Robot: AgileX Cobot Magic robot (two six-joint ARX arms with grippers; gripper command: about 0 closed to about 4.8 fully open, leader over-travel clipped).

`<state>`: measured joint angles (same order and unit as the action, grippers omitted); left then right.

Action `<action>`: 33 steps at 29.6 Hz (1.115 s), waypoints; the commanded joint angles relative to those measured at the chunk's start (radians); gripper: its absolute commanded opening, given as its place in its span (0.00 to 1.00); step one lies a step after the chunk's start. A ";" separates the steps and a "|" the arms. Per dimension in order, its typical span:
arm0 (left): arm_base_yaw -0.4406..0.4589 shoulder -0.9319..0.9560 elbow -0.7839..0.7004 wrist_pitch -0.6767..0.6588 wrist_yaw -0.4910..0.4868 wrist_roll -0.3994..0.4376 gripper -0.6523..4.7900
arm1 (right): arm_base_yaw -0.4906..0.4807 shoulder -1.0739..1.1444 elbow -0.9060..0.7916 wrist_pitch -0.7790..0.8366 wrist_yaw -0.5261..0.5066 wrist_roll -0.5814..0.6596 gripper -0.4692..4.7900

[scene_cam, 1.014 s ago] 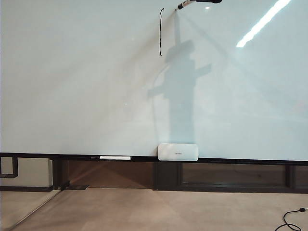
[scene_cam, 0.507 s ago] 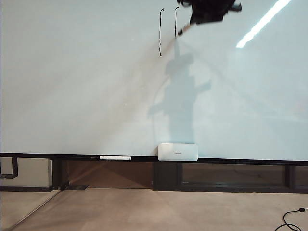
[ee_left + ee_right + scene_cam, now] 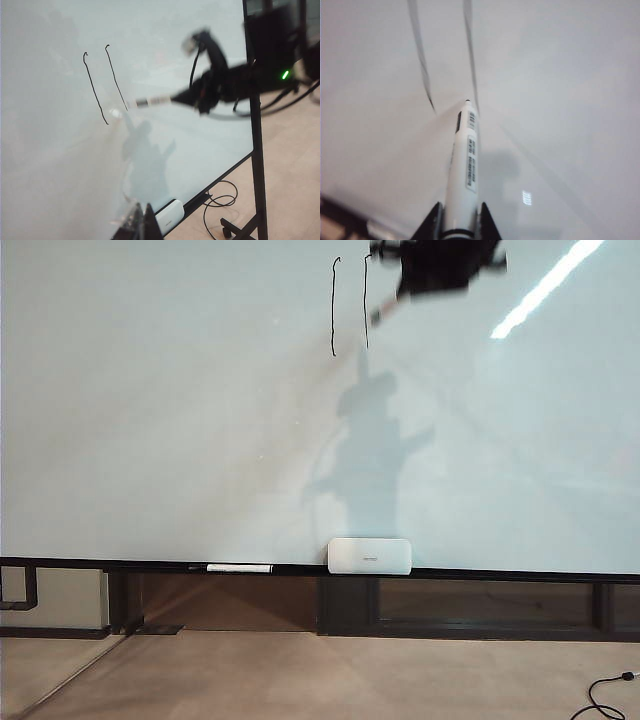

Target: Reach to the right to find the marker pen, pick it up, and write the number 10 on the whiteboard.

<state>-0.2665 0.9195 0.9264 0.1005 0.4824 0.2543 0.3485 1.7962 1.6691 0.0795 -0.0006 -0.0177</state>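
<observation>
The whiteboard (image 3: 180,420) fills the exterior view and bears two thin black vertical strokes, one (image 3: 333,305) to the left of the other (image 3: 365,300). High at the right, my right gripper (image 3: 400,290) is shut on the marker pen (image 3: 383,310), blurred there. In the right wrist view the gripper (image 3: 460,206) clamps the white barrel of the pen (image 3: 464,165), whose black tip is off the board near the lower end of the second stroke (image 3: 469,50). The left wrist view shows that pen (image 3: 152,101) from the side. My left gripper (image 3: 143,220) hangs outside the exterior view, shut and holding nothing.
A white rounded box (image 3: 370,556) and a long white stick (image 3: 240,568) rest on the black ledge (image 3: 500,573). The board's black stand (image 3: 257,150) rises at its side. Cables lie on the floor (image 3: 220,200).
My right gripper has come down from the top edge with the pen, drawing a second vertical stroke right of the first, now almost as long. The left arm has kept still.
</observation>
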 commanded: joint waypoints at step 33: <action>-0.001 -0.003 0.003 0.040 0.019 -0.022 0.11 | -0.020 0.052 0.229 0.045 -0.018 -0.002 0.08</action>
<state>-0.2665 0.9199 0.9264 0.1169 0.4950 0.2348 0.3283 1.8519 1.8912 0.1135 -0.0193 -0.0216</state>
